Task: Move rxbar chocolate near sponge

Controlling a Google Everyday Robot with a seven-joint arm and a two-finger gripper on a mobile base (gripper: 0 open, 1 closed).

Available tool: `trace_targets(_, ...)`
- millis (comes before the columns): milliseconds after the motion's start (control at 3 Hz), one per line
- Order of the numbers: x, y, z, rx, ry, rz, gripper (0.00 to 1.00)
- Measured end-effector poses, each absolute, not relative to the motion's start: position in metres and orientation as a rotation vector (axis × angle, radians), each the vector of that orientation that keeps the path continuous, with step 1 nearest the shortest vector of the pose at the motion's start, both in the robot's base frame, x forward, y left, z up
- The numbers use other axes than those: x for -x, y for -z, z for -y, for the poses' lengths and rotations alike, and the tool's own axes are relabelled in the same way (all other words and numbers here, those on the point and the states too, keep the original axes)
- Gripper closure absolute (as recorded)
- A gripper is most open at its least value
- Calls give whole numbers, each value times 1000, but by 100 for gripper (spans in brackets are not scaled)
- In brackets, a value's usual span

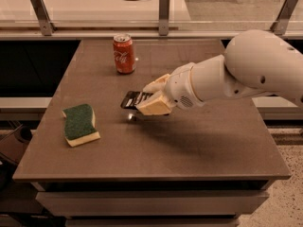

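The rxbar chocolate [132, 99] is a flat black wrapper with white lettering. My gripper [150, 98] is shut on its right end and holds it just above the middle of the table, with its left end sticking out. The sponge [79, 123], dark green on top with a pale yellow base, lies on the table's left side, a short way left of and nearer than the bar. My white arm [246, 74] reaches in from the right.
A red soda can [124, 54] stands upright at the back of the brown table [199, 150], behind the bar. A metal railing and a glass wall run behind the table. The table's edges drop off at front, left and right.
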State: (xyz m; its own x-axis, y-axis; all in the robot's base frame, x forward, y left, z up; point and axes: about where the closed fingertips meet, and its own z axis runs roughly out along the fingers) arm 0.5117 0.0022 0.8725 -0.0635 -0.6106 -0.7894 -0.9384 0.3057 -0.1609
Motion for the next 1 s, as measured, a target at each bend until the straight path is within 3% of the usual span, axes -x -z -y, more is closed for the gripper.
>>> trace_targets(333, -497, -866, -16, 1470, -572, -1758, 98)
trace_targets(1000, -495, -867, -19, 1481, -571, -1753, 58)
